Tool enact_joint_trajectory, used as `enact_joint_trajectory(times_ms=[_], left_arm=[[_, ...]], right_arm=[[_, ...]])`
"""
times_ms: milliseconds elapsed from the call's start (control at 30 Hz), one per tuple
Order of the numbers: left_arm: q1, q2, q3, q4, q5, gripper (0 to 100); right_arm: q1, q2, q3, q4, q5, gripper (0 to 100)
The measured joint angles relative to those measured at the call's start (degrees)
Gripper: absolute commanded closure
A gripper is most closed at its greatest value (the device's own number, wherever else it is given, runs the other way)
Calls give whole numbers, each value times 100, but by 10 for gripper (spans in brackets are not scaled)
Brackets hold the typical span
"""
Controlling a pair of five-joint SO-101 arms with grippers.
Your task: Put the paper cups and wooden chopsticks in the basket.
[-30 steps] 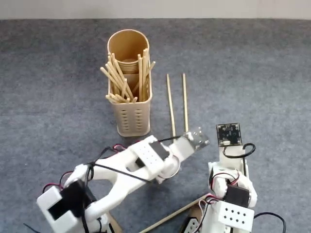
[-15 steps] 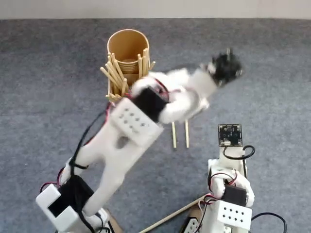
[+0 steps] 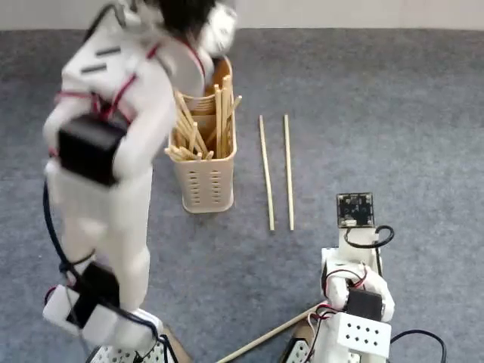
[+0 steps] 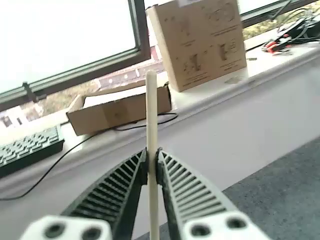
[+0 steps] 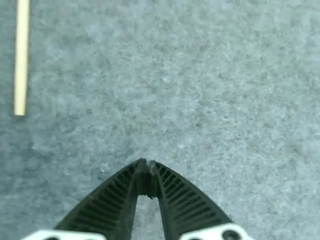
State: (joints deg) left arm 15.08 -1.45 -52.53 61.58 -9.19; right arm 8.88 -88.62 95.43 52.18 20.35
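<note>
Left arm (image 3: 113, 113): stands high over the left side of the surface (image 3: 408, 113), overlapping the basket's left edge in the high view. Left gripper (image 4: 151, 152) is clamped on 1 held chopstick (image 4: 151, 110). The stick runs along the gripper's own axis and projects well past the tips. Behind it: window (image 4: 65, 35), cardboard boxes (image 4: 200, 42), keyboard (image 4: 27, 147).

Basket (image 3: 206, 181): upright, just right of the left arm. It holds a bundle of chopsticks (image 3: 193, 136) leaning at mixed angles, with paper cups (image 3: 199, 102) behind them.

2 loose chopsticks lie flat to the right of the basket, apart from it: left one (image 3: 265, 172), right one (image 3: 288, 172). They are nearly parallel and not touching. Long axes run from the far side toward the arms.

Right arm (image 3: 355, 302): low, at the near right. Right gripper (image 5: 145, 167) is closed on nothing, over bare surface. 1 chopstick end (image 5: 21, 60) lies well off to one side of it.
</note>
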Motion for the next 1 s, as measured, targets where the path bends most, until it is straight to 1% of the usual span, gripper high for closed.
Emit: enact_joint_trajectory(times_ms=[133,267,400,500,600,667,800,1000], left_arm=[[-475,79,826,-721,738,995],[-633,79,1547,-1055,1354,995],[-703,105,1732,-1020,1776,995],[-703,97,1741,-818,1864,994],[-703,97,1749,-782,1890,991],[-703,97,1749,-668,1890,958],[-703,97,1749,-308,1890,849],[-703,-141,1749,-9,2242,839]], right_arm=[[-44,0,0,0,0,994],[-44,0,9,0,0,994],[-44,0,9,0,0,994],[-44,0,9,0,0,994],[-62,0,9,0,0,994],[-62,0,9,0,0,994],[-62,0,9,0,0,994],[-62,0,9,0,0,994]])
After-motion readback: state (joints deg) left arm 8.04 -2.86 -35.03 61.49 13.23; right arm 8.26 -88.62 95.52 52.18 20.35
